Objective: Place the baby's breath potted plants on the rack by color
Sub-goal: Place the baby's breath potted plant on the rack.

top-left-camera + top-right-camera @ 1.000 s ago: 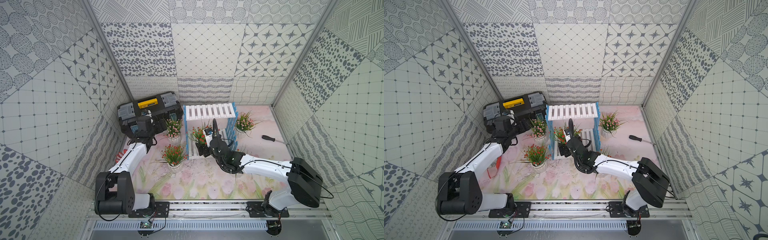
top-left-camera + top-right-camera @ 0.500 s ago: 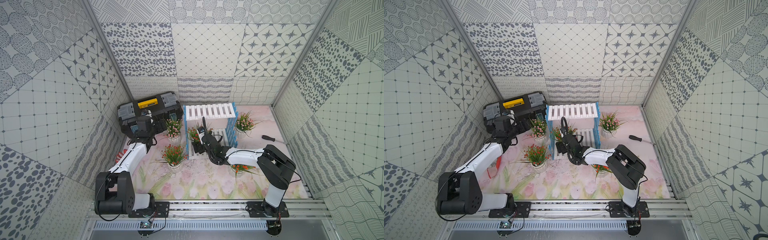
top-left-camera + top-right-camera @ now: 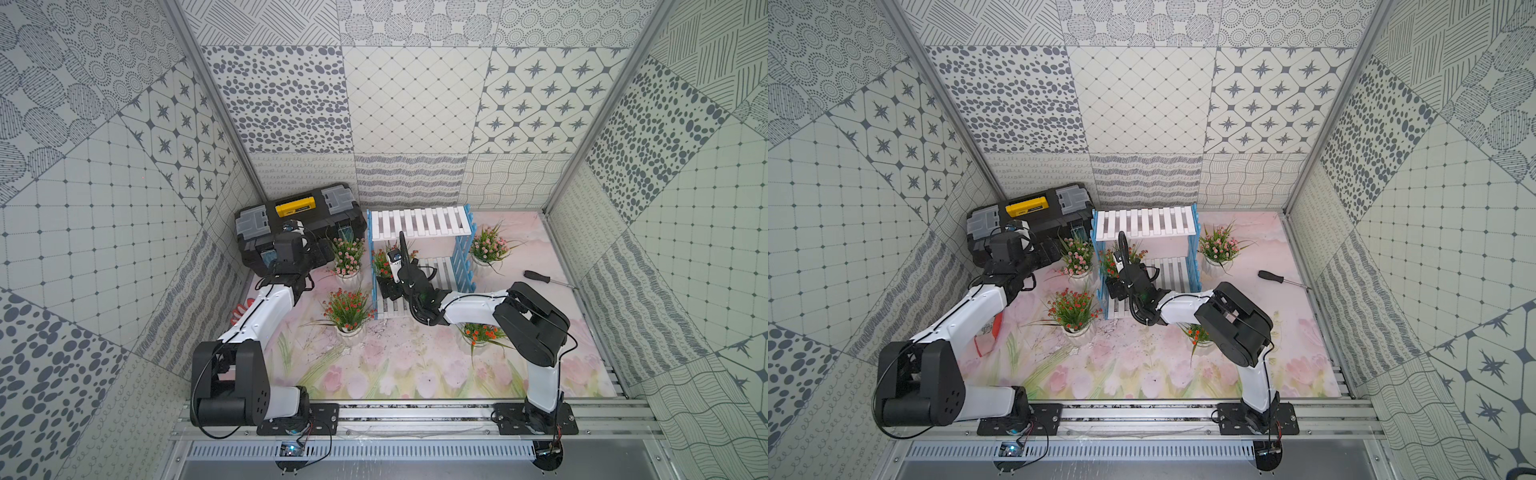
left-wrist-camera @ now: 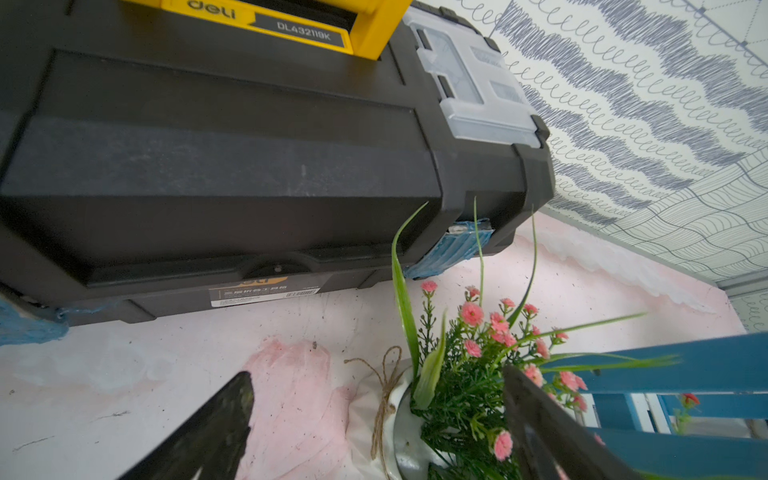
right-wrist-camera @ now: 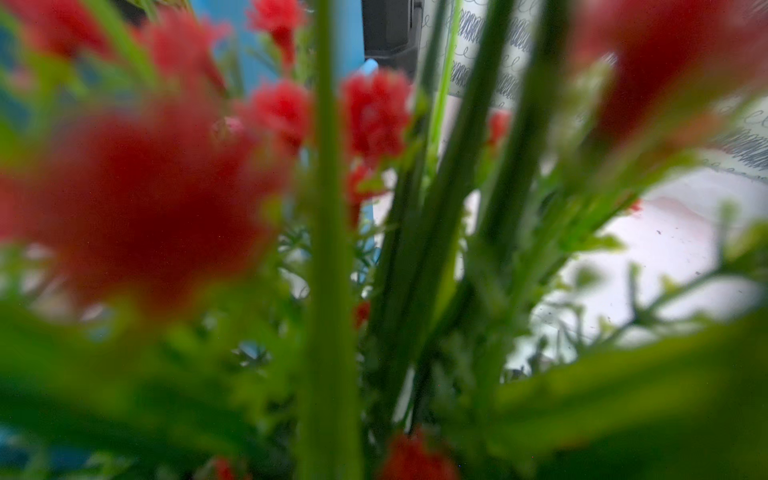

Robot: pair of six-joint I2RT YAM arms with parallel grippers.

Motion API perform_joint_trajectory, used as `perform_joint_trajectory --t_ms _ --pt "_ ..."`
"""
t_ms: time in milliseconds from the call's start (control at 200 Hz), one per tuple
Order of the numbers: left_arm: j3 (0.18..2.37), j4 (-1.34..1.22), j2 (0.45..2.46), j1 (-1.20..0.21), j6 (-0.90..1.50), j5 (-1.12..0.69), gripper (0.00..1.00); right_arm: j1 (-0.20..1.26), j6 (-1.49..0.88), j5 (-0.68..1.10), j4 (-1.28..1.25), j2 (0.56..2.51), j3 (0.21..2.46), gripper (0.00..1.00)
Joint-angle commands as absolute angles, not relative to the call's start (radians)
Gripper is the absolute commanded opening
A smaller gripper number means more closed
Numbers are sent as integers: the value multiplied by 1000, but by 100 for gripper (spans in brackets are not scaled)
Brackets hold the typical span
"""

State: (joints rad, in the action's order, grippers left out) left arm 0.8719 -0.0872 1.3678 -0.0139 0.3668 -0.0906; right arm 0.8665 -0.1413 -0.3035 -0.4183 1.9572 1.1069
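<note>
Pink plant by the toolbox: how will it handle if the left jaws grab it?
The pink plant likely tips easily: its leaves spread wider than the small pot. They should bend, so grip the pot; its glossy-looking surface may slip.

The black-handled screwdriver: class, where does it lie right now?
In both top views the black-handled screwdriver lies on the pink floral mat, on the right side, just beyond the pink-flowered potted plant that stands beside the blue-sided white rack.
</note>
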Motion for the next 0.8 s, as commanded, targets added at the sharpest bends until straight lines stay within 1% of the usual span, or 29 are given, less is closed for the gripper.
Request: perform_joint_trajectory --t_ms 0,195,315,405,485,795 --pt "877 -139 1374 -12 380 -104 94 847 -113 -316 -541 1972 1158 83" --pt "878 -141 1380 -11 383 -106 94 828 -114 -295 -531 2001 1188 84" --pt "877 -142 1382 -13 385 -105 94 827 -122 -284 -528 2011 1194 86" --pt "879 -141 1384 -12 385 -104 94 827 -132 -275 -522 2013 1191 91" --pt "879 -140 1385 -13 385 -106 94 827 -135 -263 -517 2011 1186 98" --pt "879 -140 1387 -11 390 -106 94 828 -158 -256 -520 1975 1122 98"
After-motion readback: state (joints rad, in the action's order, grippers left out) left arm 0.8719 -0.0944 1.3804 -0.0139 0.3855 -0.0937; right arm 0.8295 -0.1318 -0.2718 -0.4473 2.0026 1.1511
